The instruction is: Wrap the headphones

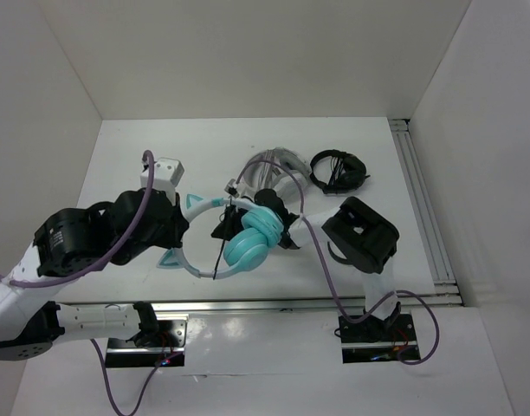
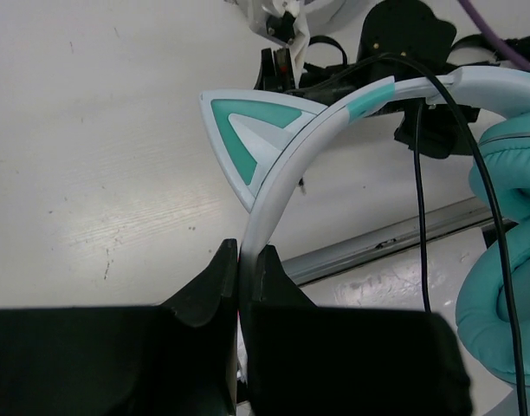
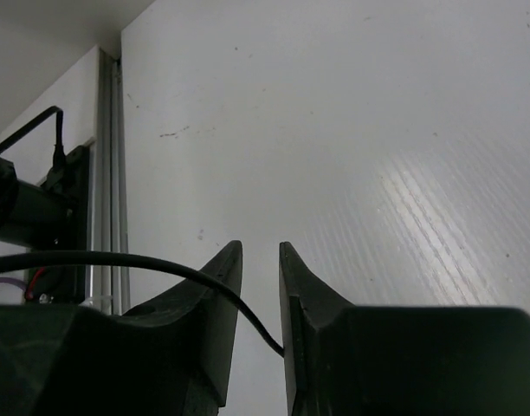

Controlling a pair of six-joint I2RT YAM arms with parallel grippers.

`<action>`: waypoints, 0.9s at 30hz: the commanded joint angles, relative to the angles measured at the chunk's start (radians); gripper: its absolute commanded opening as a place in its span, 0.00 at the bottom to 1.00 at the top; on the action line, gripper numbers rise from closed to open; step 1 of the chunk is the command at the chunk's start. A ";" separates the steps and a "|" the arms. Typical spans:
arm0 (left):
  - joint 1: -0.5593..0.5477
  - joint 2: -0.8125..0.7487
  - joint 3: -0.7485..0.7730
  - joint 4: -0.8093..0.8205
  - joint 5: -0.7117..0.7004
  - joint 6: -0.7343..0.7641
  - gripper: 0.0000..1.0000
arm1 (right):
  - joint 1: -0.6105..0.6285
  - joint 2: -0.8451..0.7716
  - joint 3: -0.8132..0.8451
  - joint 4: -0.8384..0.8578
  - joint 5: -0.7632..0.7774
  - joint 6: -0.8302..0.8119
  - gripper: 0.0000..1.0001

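Top view, headphones: the teal headphones (image 1: 248,241) sit mid-table (image 1: 126,156) between the two arms, ear cups stacked together, pale headband arcing to the left with two cat ears on the outer curve of the arc.
Top view, left gripper (image 1: 181,230): at the outer curve of the headband; its fingers are hidden under the arm.
Top view, right gripper (image 1: 225,227): reaching in from the right, at the thin black cable (image 1: 220,256) that drops across the headband's opening.
Top view, background: grey-white headphones (image 1: 274,165) and black headphones (image 1: 339,170) lie beyond, toward the far wall.

Left wrist view, left gripper (image 2: 239,276): jaws pressed together on the pale headband (image 2: 287,169), pinching it just below a teal-and-white cat ear (image 2: 243,130).
Left wrist view, headphones: a teal ear cushion (image 2: 507,260) fills the right edge; the cable (image 2: 418,217) hangs down in front of it.

Right wrist view, right gripper (image 3: 261,251): jaws narrowly parted, with a clear gap between them.
Right wrist view, cable (image 3: 118,259): curves in from the left and dips into that gap; no pinch is visible.
Right wrist view, setting: bare white table (image 3: 378,130), with a metal rail (image 3: 109,173) on the left.
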 commanded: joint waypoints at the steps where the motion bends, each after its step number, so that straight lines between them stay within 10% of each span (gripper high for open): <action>1: -0.003 -0.014 0.074 0.075 -0.051 -0.064 0.00 | -0.029 0.023 -0.018 0.116 0.008 0.020 0.31; 27: -0.003 -0.035 0.066 0.032 -0.214 -0.211 0.00 | -0.040 0.086 -0.248 0.338 0.060 0.101 0.07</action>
